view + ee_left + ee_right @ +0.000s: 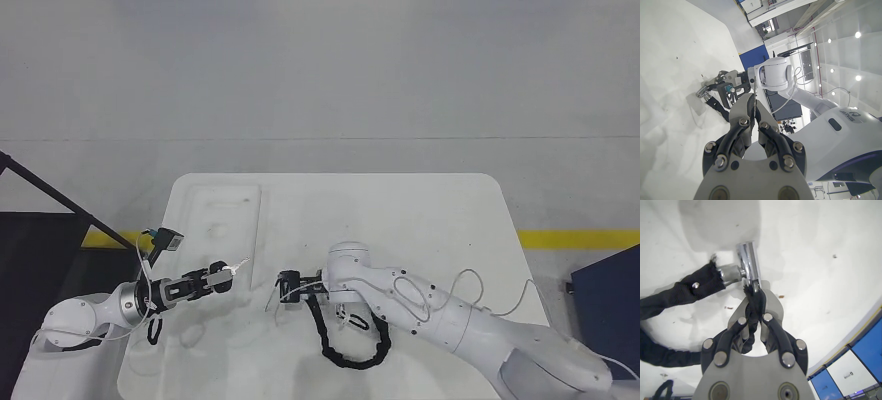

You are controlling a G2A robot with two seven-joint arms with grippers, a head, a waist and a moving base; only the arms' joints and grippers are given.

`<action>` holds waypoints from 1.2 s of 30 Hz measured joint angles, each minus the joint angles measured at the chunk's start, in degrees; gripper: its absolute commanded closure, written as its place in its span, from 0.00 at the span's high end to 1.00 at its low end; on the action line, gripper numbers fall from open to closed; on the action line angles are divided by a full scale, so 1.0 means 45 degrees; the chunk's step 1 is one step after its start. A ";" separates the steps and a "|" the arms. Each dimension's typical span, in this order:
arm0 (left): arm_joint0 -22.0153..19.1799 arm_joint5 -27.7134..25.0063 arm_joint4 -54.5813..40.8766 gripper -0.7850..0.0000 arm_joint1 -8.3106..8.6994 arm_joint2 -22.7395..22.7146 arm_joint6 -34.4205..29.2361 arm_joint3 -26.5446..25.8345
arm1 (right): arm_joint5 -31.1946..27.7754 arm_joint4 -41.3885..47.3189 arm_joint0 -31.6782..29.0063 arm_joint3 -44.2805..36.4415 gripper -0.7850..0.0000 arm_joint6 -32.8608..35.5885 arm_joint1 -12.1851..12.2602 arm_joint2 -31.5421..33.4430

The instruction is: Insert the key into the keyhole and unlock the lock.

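Note:
A chrome lock cylinder (748, 260) is held just above the white table (420, 220), joined to a black fabric-sleeved chain (350, 355). My right gripper (755, 294) is shut on the sleeved chain end right behind the cylinder, low over the table (284, 288). The cylinder's end face (700, 93) points toward the left arm. My left gripper (754, 98) is shut on a thin metal key (754, 86), seen edge-on, its blade sticking out past the fingertips. In the top view the left gripper (226, 272) and key (238, 266) hang a short gap to the left of the lock.
A clear plastic tray (225, 212) sits at the table's back left. The chain loops on the table under the right forearm (430, 315). A black pole (60, 200) slants past the table's left side. The left table edge lies close to the left arm.

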 measured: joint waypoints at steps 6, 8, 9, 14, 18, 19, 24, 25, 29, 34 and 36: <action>0.0000 0.0000 0.0000 0.00 0.0000 0.0000 0.0000 0.0000 | 0.1346 -0.3232 -0.1402 -0.2647 0.00 -0.1016 0.1126 0.1184; 0.0000 0.0000 0.0000 0.00 0.0000 0.0000 0.0000 0.0000 | 0.1567 -0.4108 -0.2067 -0.3496 0.00 -0.1424 0.1549 0.1756; 0.0000 0.0000 0.0000 0.00 0.0000 0.0000 0.0000 0.0000 | 0.1625 -0.4403 -0.2370 -0.3829 0.00 -0.1655 0.1724 0.2030; 0.0000 0.0000 0.0000 0.00 0.0000 0.0000 0.0000 0.0000 | 0.1062 -0.4575 -0.4190 -0.5459 0.00 -0.3882 0.2630 0.3933; 0.0000 0.0000 0.0000 0.00 0.0000 0.0000 0.0000 0.0000 | -0.1802 -0.1373 -0.5247 -0.5631 0.00 -0.6346 0.3232 0.5896; 0.0000 0.0000 0.0000 0.00 0.0000 0.0000 0.0000 0.0000 | -0.2726 -0.0462 -0.5464 -0.5521 0.00 -0.6959 0.3387 0.6476; 0.0000 0.0000 0.0000 0.00 0.0000 0.0000 0.0000 0.0000 | -0.5927 0.2299 -0.5986 -0.4793 0.00 -0.9128 0.3777 0.8055; 0.0000 0.0000 0.0000 0.00 0.0000 0.0000 0.0000 0.0000 | -0.6537 0.2731 -0.6021 -0.4563 0.00 -0.9612 0.3825 0.8254; 0.0000 0.0000 0.0000 0.00 0.0000 0.0000 0.0000 0.0000 | -0.6939 0.3809 -0.5858 -0.3566 0.00 -1.0930 0.3930 0.8297; 0.0000 0.0000 0.0000 0.00 0.0000 0.0000 0.0000 0.0000 | -0.5905 0.2929 -0.5477 -0.2663 0.00 -1.0363 0.3884 0.8032; 0.0000 0.0000 0.0000 0.00 0.0000 0.0000 0.0000 0.0000 | -0.5004 0.2516 -0.5355 -0.2697 0.00 -0.9663 0.3799 0.7724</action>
